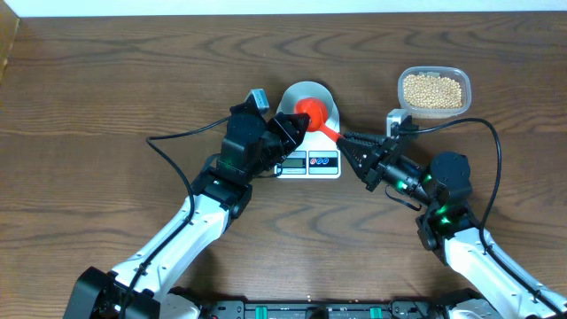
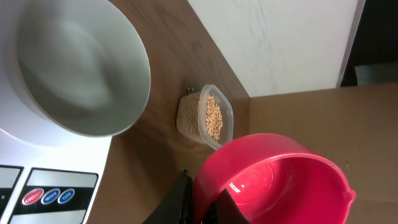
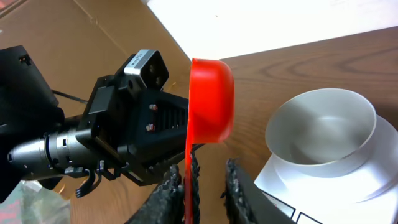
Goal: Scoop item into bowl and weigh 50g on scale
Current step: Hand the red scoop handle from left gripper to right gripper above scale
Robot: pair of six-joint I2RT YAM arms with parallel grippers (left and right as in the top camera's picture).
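The white bowl [image 1: 306, 91] stands empty on the white scale [image 1: 306, 163]. My left gripper [image 1: 297, 125] is shut on the rim of a red scoop [image 1: 312, 112] and holds it just in front of the bowl; in the left wrist view [image 2: 202, 194] the scoop's cup [image 2: 273, 180] is empty. My right gripper [image 1: 347, 142] is open around the scoop's handle [image 3: 186, 186], which runs along its left finger. The tan beans [image 1: 432, 90] lie in a clear tub at the back right. The bowl [image 3: 323, 124] and scale [image 3: 280, 183] also show in the right wrist view.
The clear tub [image 2: 224, 115] sits on the brown wooden table [image 1: 133, 80] near the far edge, right of the scale. Both arms meet over the scale's front. Cables trail from each arm. A cardboard wall [image 2: 298, 112] stands beyond the table.
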